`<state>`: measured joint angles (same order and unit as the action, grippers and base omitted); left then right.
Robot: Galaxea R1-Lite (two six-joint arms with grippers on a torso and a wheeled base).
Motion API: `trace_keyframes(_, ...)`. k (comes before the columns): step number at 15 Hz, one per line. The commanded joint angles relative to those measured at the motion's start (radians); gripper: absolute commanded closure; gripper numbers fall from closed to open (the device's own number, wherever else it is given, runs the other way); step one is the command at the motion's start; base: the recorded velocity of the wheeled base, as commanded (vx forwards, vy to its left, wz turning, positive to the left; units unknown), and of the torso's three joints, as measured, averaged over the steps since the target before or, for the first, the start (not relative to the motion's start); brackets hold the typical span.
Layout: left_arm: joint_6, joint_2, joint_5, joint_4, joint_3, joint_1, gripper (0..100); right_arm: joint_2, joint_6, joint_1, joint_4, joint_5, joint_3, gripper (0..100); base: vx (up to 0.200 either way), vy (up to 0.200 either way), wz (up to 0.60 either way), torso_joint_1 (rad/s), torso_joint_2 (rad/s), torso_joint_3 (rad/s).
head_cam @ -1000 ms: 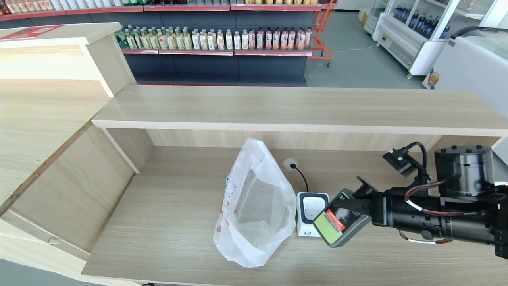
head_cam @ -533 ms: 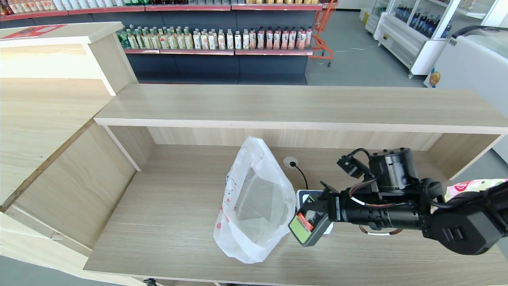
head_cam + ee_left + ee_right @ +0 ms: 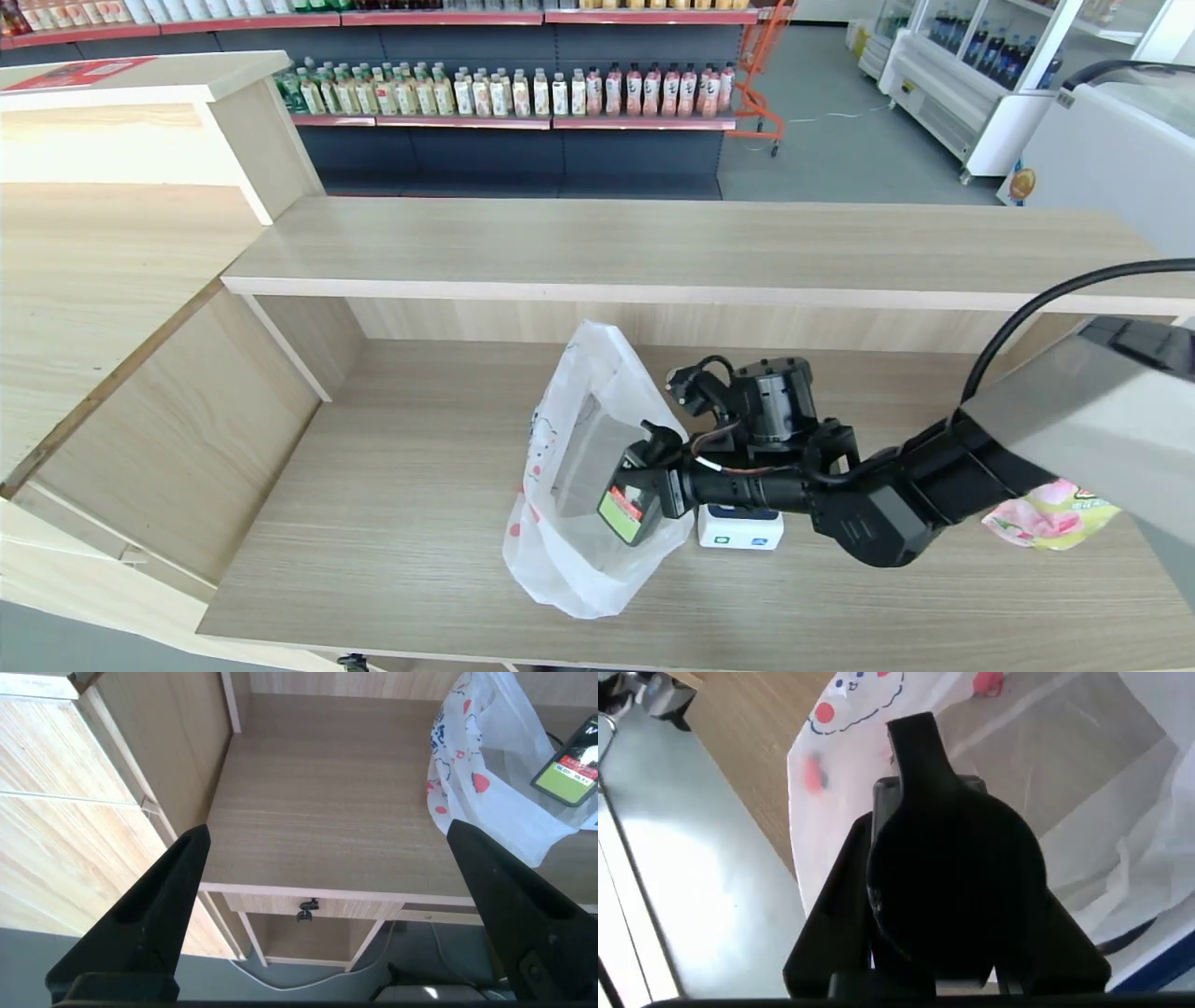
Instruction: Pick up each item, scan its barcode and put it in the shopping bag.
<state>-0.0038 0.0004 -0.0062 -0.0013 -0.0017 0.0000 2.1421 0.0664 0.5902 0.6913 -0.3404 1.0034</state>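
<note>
Grips a dark green-labelled box (image 3: 627,509) in the closed fingers of the right gripper (image 3: 653,478) at the open mouth of the white shopping bag (image 3: 551,565), just beside the scanner (image 3: 739,534) on the wooden surface (image 3: 373,523), with the fingers of the left gripper (image 3: 327,835) spread wide and empty.

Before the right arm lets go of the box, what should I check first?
1. Grip: right gripper shut on the box: ok.
2. Position: box at the mouth of the shopping bag: ok.
3. Bag standing upright with its mouth open: ok.
4. Barcode read by the scanner: cannot tell.
5. Other arm: left gripper open and apart from the bag: ok.
</note>
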Motion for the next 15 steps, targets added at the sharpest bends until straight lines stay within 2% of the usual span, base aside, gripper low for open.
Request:
trace_keyframes(1, -0.001, 0.000, 0.000, 0.000, 0.000, 0.000, 0, 0.117, -0.088, 0.019, 0.045, 0.000, 0.032, 100, 0.000, 0.000, 0.00, 0.000, 0.00, 0.000)
trace_keyframes(5, -0.001, 0.000, 0.000, 0.000, 0.000, 0.000, 0, 0.217, -0.247, 0.039, 0.174, 0.000, 0.069, 100, 0.000, 0.000, 0.00, 0.000, 0.00, 0.000)
trace_keyframes(7, -0.001, 0.000, 0.000, 0.000, 0.000, 0.000, 0, 0.231, -0.323, 0.042, 0.182, -0.002, 0.087, 100, 0.000, 0.000, 0.00, 0.000, 0.00, 0.000)
trace_keyframes(8, -0.001, 0.000, 0.000, 0.000, 0.000, 0.000, 0, 0.232, -0.349, 0.042, 0.182, -0.002, 0.093, 0, 0.000, 0.000, 0.00, 0.000, 0.00, 0.000)
trace_keyframes(12, -0.001, 0.000, 0.000, 0.000, 0.000, 0.000, 0, 0.216, -0.296, 0.040, 0.200, -0.008, 0.092, 0, 0.000, 0.000, 0.00, 0.000, 0.00, 0.000)
trace_keyframes(13, -0.001, 0.000, 0.000, 0.000, 0.000, 0.000, 0, 0.208, -0.254, 0.040, 0.200, -0.008, 0.090, 0, 0.000, 0.000, 0.00, 0.000, 0.00, 0.000)
trace_keyframes(15, -0.001, 0.000, 0.000, 0.000, 0.000, 0.000, 0, 0.170, -0.050, 0.034, 0.192, -0.006, 0.084, 0, 0.000, 0.000, 0.00, 0.000, 0.00, 0.000)
